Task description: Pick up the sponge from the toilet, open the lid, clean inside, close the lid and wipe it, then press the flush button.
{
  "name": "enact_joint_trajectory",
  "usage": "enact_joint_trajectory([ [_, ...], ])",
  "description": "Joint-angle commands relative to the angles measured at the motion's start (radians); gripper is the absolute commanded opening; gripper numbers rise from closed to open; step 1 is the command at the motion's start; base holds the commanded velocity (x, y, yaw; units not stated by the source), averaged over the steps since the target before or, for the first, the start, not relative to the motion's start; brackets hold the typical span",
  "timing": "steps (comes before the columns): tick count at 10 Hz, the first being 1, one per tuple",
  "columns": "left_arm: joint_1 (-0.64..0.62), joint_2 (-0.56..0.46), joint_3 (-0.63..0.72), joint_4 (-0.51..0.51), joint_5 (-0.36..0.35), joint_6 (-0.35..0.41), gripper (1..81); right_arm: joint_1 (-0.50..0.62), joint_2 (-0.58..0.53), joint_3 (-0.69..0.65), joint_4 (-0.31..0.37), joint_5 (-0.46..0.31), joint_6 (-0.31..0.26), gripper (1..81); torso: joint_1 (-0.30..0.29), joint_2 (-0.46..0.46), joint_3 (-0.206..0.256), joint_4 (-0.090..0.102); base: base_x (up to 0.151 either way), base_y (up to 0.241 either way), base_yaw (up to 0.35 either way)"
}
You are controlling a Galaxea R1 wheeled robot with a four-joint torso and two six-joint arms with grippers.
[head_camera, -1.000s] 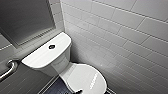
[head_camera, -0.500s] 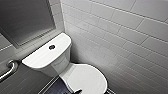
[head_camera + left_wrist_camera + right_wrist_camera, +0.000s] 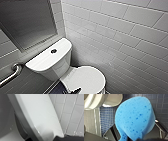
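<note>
Right wrist view: the sponge is gripped by the right hand beside the toilet, and since the lid is seen starting to rise, its opening is judged under way.

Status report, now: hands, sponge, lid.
Right hand shut on the sponge. Left hand close against the toilet, gripper open. Lid starting to lift, nothing seen on it.

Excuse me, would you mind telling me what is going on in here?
A robot is working at a toilet. Its right gripper holds a blue sponge over the dark tiled floor. The lid is being raised, and nothing is touching the flush button on the tank.
</note>
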Motion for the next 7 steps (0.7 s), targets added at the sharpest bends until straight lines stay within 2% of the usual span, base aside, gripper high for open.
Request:
enact_joint_trajectory([
  [1,-0.181,-0.017,0.087,-0.017,-0.134,0.016,81.1,0.008,-0.047,0.014,-0.004,-0.05,-0.001,1.0,0.0,0.0,0.0,0.0,0.0,0.0,0.0],
  [5,-0.221,-0.118,0.168,-0.154,-0.142,0.016,81.1,0.007,-0.044,0.017,-0.006,-0.052,-0.001,1.0,0.0,0.0,-0.001,0.0,0.0,0.0,0.0],
  [7,-0.232,-0.186,0.188,-0.249,-0.173,0.018,81.1,0.005,-0.044,0.02,-0.004,-0.052,-0.001,1.0,0.0,0.0,-0.001,0.0,0.0,0.0,0.0],
])
